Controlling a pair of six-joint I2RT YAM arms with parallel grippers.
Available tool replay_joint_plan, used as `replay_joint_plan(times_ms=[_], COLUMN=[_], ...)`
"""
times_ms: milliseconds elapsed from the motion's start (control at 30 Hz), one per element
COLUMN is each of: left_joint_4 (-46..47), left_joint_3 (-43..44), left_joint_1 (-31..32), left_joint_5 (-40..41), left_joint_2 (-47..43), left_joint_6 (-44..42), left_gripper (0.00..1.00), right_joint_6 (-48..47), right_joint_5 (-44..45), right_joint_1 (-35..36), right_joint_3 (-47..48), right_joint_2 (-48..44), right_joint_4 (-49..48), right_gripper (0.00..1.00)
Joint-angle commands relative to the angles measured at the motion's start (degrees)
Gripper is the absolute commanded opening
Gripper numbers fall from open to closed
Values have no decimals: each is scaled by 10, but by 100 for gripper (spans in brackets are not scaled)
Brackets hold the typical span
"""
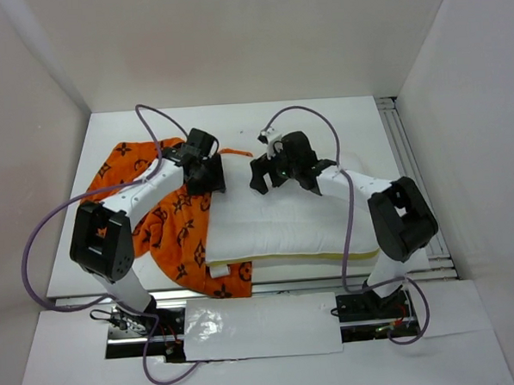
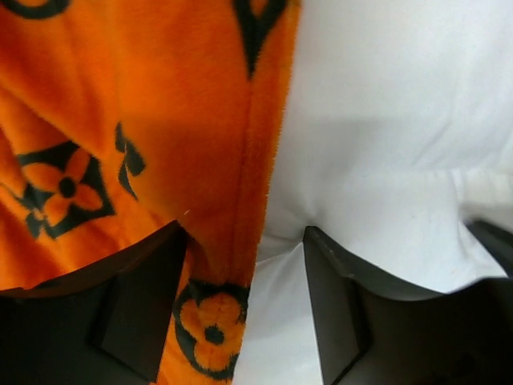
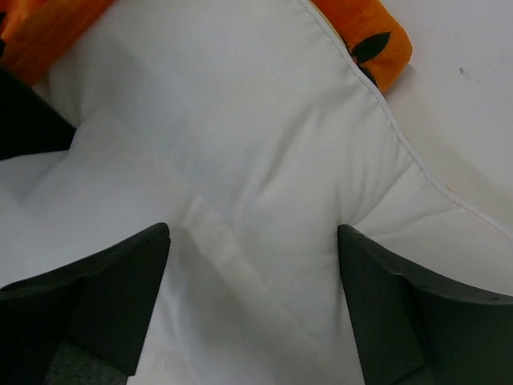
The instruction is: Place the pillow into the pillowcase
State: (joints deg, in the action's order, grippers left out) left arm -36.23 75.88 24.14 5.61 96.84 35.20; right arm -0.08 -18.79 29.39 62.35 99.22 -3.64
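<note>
Two sets of jaws hang low over the soft things on the surface [image 1: 340, 123]. On the left lies the pillowcase [image 1: 178, 248], orange and all bunched up. A bit of it peeks out from under the near corner of the pillow [image 1: 285, 225], so the pillow lies partly on top of it and is not inside.

The left jaws are spread apart at the line where orange meets white. The edge of the pillowcase runs between them, but they do not pinch it. Farther right, the right jaws are spread wide too, over the far left part of the pillow, and they hold nothing.

What could go wrong? If the left jaws close here, they may grab the pillow along with the edge, or both layers at once. Then the mouth will not open. If the right jaws push down hard, the pillow could pin the case flat.
</note>
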Motion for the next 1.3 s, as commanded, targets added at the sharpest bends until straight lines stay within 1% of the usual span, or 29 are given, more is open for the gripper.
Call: replay_joint_plan(times_ms=[0, 100, 133, 167, 233, 267, 367, 433, 467, 600, 667, 700, 767, 833, 900, 933, 967, 1000, 1033, 1067, 1100, 1133, 1167, 1200, 1233, 1267], left_joint_4=[-31, -57, -67, -76, -96, -96, -106, -117, -125, -118, -111, -111, -97, -74, -62, -56, -51, -46, -39, -32, -24, -24, -17, -10, -10, -10], left_joint_3=[46, 114, 155, 175, 231, 247, 301, 320, 327, 321, 321, 321, 316, 307, 299, 294, 289, 289, 280, 273, 273, 267, 261, 256, 255, 249], left_joint_1=[-1, -6, -6, -6, -11, -11, -23, -29, -35, -40, -40, -40, -40, -40, -40, -40, -40, -40, -40, -40, -40, -40, -35, -35, -35, -30], left_joint_5=[50, 81, 90, 103, 108, 114, 81, 81, 89, 78, 78, 83, 83, 64, 57, 51, 51, 37, 30, 24, 18, 18, 18, 18, 25, 33], left_joint_2=[1, 35, 47, 58, 94, 106, 156, 176, 184, 196, 201, 209, 215, 216, 216, 216, 216, 216, 209, 209, 209, 204, 204, 198, 192, 192], left_joint_6=[18, 18, 18, 13, 4, -11, -35, -36, -30, -30, -30, -30, -25, -25, -25, -25, -25, -25, -31, -31, -37, -37, -37, -43, -43, -43], left_gripper=[73, 74, 74, 74, 74, 74, 74, 73, 73, 72, 70, 66, 63, 55, 50, 45, 41, 34, 34, 27, 24, 15, 0, 0, 0, 0], right_joint_6=[-23, -49, -68, -81, -126, -142, -182, -205, -221, -249, -256, -272, -273, -273, -273, -273, -273, -273, -273, -273, -273, -273, -273, -259, -259, -252], right_joint_5=[-14, -46, -54, -60, -67, -77, -100, -127, -135, -181, -198, -208, -208, -213, -224, -230, -230, -230, -230, -236, -236, -236, -241, -241, -241, -241], right_joint_1=[-4, -32, -39, -47, -47, -47, -47, -52, -52, -57, -57, -57, -57, -57, -51, -45, -45, -39, -39, -39, -39, -39, -39, -39, -39, -39], right_joint_3=[13, 33, 40, 64, 88, 101, 117, 137, 154, 187, 200, 211, 211, 223, 247, 247, 254, 254, 254, 254, 254, 254, 248, 241, 235, 230], right_joint_2=[-57, -62, -62, -54, -32, -27, -8, 12, 18, 53, 76, 84, 102, 116, 139, 145, 151, 158, 158, 164, 170, 170, 170, 170, 164, 155], right_joint_4=[83, 83, 88, 98, 128, 128, 124, 144, 154, 172, 186, 196, 196, 196, 208, 208, 208, 208, 208, 202, 202, 202, 202, 193, 185, 171], right_gripper=[94, 97, 97, 97, 97, 97, 97, 98, 100, 100, 100, 100, 100, 100, 100, 100, 99, 97, 95, 86, 76, 65, 57, 48, 48, 45])
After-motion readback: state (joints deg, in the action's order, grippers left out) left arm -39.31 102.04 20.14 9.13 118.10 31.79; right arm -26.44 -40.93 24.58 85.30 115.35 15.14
